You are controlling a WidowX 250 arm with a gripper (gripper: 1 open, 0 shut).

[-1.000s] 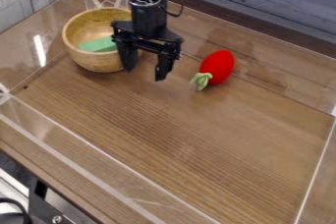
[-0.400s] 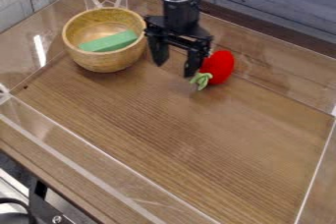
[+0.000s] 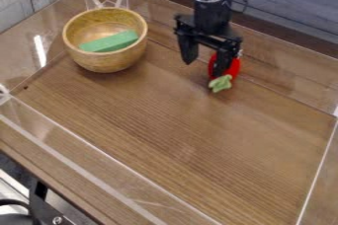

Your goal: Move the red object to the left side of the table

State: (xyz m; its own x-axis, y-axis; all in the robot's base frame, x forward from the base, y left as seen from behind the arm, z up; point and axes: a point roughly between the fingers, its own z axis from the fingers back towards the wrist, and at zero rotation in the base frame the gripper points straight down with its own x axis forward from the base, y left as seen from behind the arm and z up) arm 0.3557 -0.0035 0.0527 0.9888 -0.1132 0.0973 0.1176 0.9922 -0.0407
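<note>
The red object [image 3: 228, 70], a small soft toy fruit with a light-green leafy end pointing toward the front, lies on the right half of the table [image 3: 172, 140]. My gripper [image 3: 209, 55] hangs right over its back left side, jaws open, with its dark fingers [image 3: 185, 51] reaching down; the right one partly hides the fruit. Nothing is held between them.
A tan wooden bowl [image 3: 93, 59] with a flat green block [image 3: 106, 41] inside stands at the back left. Low clear acrylic walls [image 3: 79, 175] border the tabletop on all sides.
My gripper has swept right from beside the bowl to over the red fruit, staying open. The fruit has shifted slightly right and toward the front.
</note>
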